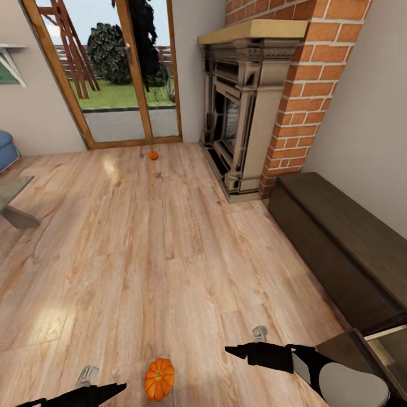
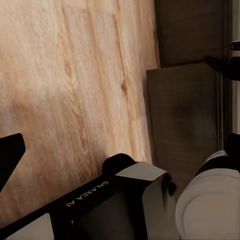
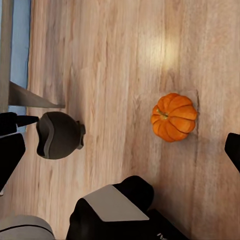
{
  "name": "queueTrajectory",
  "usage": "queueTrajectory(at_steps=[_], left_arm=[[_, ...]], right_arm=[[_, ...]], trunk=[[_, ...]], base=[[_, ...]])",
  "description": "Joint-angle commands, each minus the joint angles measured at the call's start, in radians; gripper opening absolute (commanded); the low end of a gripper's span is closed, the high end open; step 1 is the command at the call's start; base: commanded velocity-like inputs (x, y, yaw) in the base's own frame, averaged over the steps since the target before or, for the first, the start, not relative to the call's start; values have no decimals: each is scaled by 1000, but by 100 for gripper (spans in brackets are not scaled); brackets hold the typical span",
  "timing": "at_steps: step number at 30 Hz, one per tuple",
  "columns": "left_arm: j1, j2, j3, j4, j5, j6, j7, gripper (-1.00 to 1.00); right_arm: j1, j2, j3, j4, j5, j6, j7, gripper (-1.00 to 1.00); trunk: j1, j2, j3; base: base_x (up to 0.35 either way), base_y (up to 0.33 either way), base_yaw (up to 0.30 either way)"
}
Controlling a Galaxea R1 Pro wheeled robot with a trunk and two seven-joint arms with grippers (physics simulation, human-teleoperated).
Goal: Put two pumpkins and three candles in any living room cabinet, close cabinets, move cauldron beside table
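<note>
Both arms reach low over the wood floor (image 1: 169,254). The left gripper (image 1: 93,384) and right gripper (image 1: 249,346) hold nothing; how wide their jaws stand cannot be told. The near pumpkin (image 1: 159,379) lies between them, the far pumpkin (image 1: 153,155) near the glass door (image 1: 130,73). The cabinet (image 1: 339,243) lines the right wall, a drawer (image 1: 390,345) pulled open, contents unseen.

**Count of things in the room**

Two pumpkins: one (image 1: 159,379) on the floor between the arms, one (image 1: 153,155) far off by the glass door. One cauldron (image 3: 59,135). One cabinet (image 1: 345,249). One fireplace (image 1: 243,113). Two grippers (image 1: 243,351) (image 1: 107,390).
</note>
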Motion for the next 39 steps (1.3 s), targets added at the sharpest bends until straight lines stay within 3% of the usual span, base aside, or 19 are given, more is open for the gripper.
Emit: queueTrajectory(at_steps=[1, 18, 24, 29, 36, 39], left_arm=[[0, 0, 0, 0, 0, 0, 0, 100], [-2, -5, 6, -6, 2, 7, 5, 100], [-3, -4, 4, -9, 0, 6, 5, 100], [-3, -10, 0, -8, 0, 6, 6, 100], [-3, -4, 7, -5, 2, 8, 11, 100], [-3, -3, 8, -5, 3, 8, 11, 100]], right_arm=[[0, 0, 0, 0, 0, 0, 1, 100], [-3, 0, -4, -2, -9, 8, 7, 100], [-54, 10, -7, -1, -14, 23, 3, 100], [-85, 31, -9, 0, -64, 70, 7, 100], [-95, 35, -10, 2, -74, 88, 26, 100], [-149, 38, -9, 3, -116, 167, 36, 100]], trunk=[[4, -7, -3], [69, -126, -56], [92, -168, -75], [111, -203, -91], [138, -252, -113], [150, -273, -122]], base=[[0, 0, 46], [0, 0, 6], [0, 0, 0], [0, 0, 0], [0, 0, 0], [0, 0, 0]])
